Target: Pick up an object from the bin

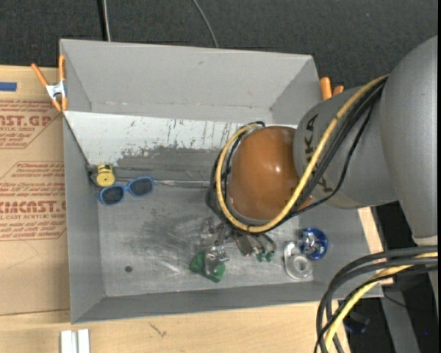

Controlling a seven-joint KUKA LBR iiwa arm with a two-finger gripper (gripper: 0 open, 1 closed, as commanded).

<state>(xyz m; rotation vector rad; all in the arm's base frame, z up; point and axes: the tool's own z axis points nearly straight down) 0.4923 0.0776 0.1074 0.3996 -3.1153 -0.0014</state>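
A small yellow round thing (pixel 104 175) was seen at the far left of the grey metal bin (pixel 184 87), close to the left wall. Just beside it, to the right and a little lower, a pair of blue toy sunglasses (pixel 126 190) was laid flat on the bin's floor. The middle of the floor was marked by scuffs and scratches.

Further right, near the front wall, a small lumpy green object (pixel 208 267) was lying, and the tool (pixel 219 247) was held just above it. It could not be settled whether the two were touching. Whether the tool was apart or together could not be told, since its lower end was largely hidden beneath the wrist.

The wrist was capped by a rounded orange cover (pixel 261 171), around which yellow and black cables (pixel 222 169) were looped. Just right of the tool, a second, smaller green piece (pixel 265 256) was seen on the floor. Further right, a silvery ring (pixel 298 265) was lying flat, with a blue and white object (pixel 313 242) just beside it, towards the back. The grey arm (pixel 397 138) was extended in from the right.
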